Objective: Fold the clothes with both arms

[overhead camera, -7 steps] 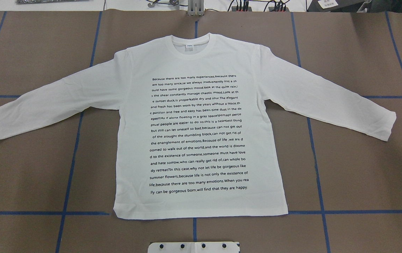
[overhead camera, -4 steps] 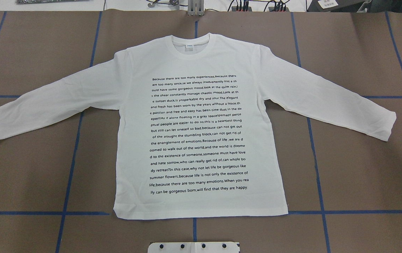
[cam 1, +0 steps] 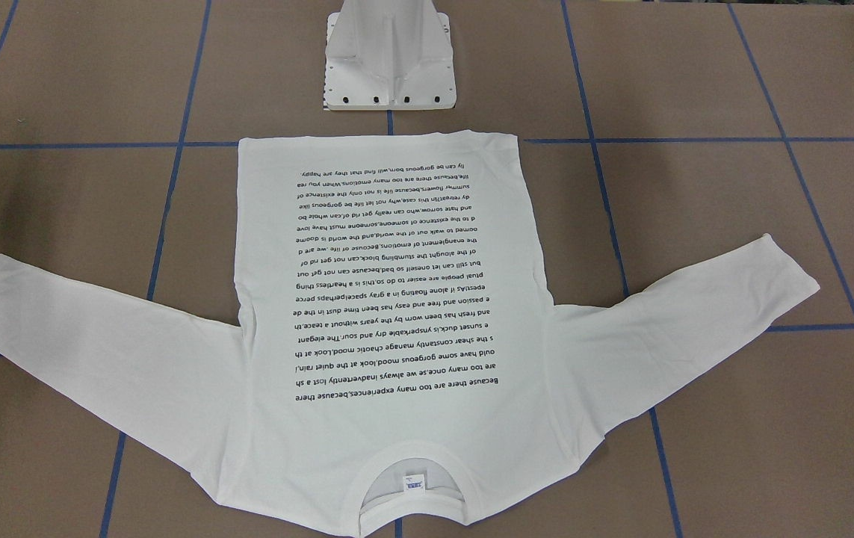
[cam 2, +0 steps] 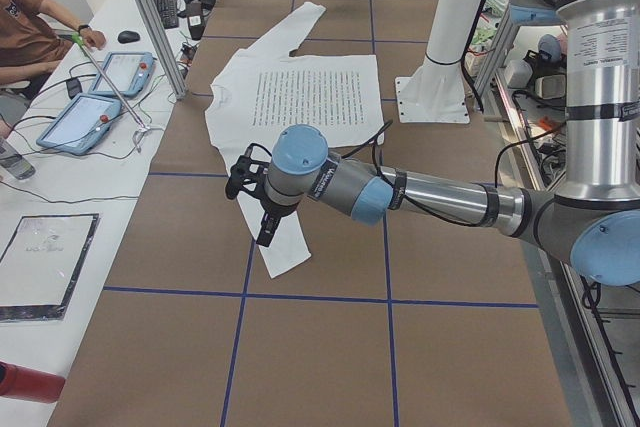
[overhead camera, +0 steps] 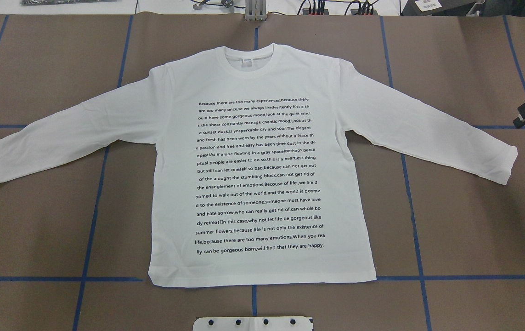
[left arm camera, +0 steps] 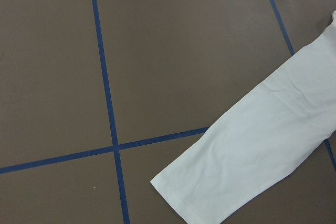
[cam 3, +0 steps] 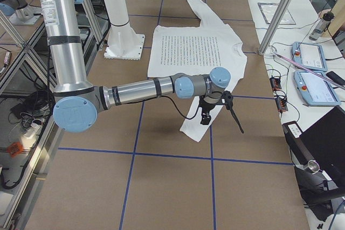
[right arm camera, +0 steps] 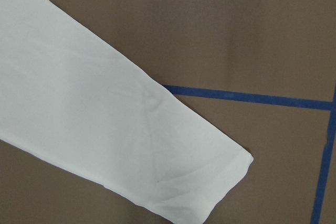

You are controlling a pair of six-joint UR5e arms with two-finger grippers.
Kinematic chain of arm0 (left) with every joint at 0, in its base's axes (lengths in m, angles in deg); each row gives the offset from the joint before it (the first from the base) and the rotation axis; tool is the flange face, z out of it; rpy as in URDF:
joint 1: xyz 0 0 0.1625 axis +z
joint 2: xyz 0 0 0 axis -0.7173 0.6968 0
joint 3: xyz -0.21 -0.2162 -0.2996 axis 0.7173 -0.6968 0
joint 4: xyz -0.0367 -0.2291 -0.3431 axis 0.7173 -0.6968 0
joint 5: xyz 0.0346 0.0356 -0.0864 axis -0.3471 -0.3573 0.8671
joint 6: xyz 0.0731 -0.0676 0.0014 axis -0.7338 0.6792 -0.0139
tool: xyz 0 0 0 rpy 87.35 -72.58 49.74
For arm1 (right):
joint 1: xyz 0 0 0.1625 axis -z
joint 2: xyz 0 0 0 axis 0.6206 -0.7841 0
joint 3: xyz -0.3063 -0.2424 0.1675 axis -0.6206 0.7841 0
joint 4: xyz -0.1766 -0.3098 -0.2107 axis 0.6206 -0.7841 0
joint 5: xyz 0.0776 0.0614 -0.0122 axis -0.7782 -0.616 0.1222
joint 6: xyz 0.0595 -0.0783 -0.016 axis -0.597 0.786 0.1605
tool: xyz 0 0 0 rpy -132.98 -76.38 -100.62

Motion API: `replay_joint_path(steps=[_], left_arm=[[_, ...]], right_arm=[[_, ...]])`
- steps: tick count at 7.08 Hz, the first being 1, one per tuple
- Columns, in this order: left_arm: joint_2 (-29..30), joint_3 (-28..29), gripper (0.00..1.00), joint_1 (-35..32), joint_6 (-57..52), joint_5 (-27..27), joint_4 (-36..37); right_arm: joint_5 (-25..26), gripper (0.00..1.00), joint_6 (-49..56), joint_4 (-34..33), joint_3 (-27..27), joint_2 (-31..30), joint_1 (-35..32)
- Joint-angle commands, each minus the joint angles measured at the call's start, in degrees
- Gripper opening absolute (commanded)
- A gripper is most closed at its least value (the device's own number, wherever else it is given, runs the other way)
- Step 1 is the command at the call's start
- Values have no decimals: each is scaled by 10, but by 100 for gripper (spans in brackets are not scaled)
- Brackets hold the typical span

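Well, approach step: T-shirt flat, right gripper spread and empty near a cuff, left gripper open and empty too; next, I pinch both cuffs.

ROBOTICS LAB: A left arm and a right arm of silver tube and blue-capped joints work over a table papered brown and gridded in blue tape, beside a white pedestal. Aluminium posts frame a side bench, where teach pendants, a keyboard and a mouse lie before a seated person.
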Motion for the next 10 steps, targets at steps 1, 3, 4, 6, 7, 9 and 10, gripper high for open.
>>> replay_joint_path(steps=[1, 3, 4, 6, 7, 9, 10], left_arm=[[-1, -4, 100, 9, 1, 4, 0], [-1, -4, 100, 9, 0, 4, -1], [-1, -5, 100, 9, 0, 5, -1], [-1, -8, 100, 9, 0, 5, -1], [-1, -11, 100, 9, 0, 5, -1], [-1, -11, 100, 9, 0, 5, -1], [-1, -12, 100, 9, 0, 5, -1]], right_arm=[[-2, 100, -52, 114, 80, -4, 14], [-2, 98, -85, 139, 119, -1, 27], [-2, 97, -98, 139, 134, -1, 27], [-2, 94, -99, 142, 148, 0, 27], [-1, 91, -99, 142, 160, 5, 28], [1, 88, -99, 142, 169, 10, 40], [1, 87, -99, 142, 177, 14, 49]])
